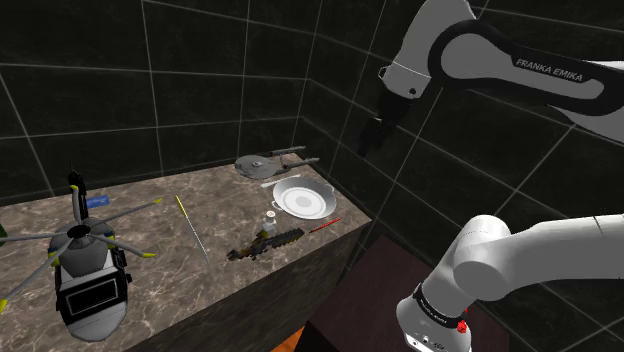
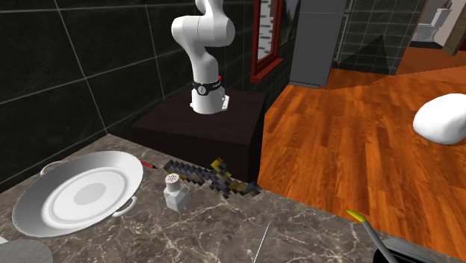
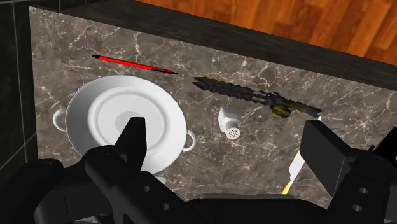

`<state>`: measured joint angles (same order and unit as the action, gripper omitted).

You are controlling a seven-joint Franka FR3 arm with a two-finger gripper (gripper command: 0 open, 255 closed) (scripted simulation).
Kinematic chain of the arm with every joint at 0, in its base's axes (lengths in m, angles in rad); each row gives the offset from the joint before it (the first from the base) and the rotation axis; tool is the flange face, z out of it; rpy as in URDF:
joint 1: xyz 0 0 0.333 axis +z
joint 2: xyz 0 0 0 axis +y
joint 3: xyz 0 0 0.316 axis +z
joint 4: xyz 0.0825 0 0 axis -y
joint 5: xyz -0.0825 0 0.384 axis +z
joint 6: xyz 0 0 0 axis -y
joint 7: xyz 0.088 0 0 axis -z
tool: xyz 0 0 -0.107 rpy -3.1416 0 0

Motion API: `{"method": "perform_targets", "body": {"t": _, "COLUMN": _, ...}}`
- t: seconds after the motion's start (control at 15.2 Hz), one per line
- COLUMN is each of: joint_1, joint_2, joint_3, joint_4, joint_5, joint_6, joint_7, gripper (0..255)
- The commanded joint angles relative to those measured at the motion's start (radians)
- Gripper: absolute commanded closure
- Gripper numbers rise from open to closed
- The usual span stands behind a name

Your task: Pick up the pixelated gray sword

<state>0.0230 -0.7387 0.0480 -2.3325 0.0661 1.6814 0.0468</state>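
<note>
Pincer [image 3: 229,147] spread wide, empty, well above table [image 3: 356,83]. Sword [image 3: 254,95] lies flat beyond my fingertips, its long axis nearly along the finger-to-finger line, so I should rotate my wrist first.

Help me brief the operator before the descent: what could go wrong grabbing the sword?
The sword lies near the front edge of the counter; a glancing push could slide it off. The white shaker stands close beside it, so the open fingers could topple it coming down.
</note>
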Motion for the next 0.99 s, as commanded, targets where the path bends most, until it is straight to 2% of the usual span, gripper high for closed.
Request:
{"method": "perform_targets", "body": {"t": 0.0, "joint_1": 0.0, "joint_2": 0.0, "joint_3": 0.0, "joint_4": 0.0, "joint_5": 0.0, "joint_6": 0.0, "joint_7": 0.0, "gripper": 0}}
{"method": "perform_targets", "body": {"t": 0.46, "joint_1": 0.082, "joint_2": 0.177, "joint_3": -0.034, "joint_4": -0.067, "joint_5": -0.03, "joint_6": 0.215, "joint_7": -0.265, "gripper": 0}}
{"method": "perform_targets", "body": {"t": 0.92, "joint_1": 0.156, "joint_2": 0.391, "joint_3": -0.049, "joint_4": -0.082, "joint_5": -0.051, "joint_6": 0.418, "joint_7": -0.517, "gripper": 0}}
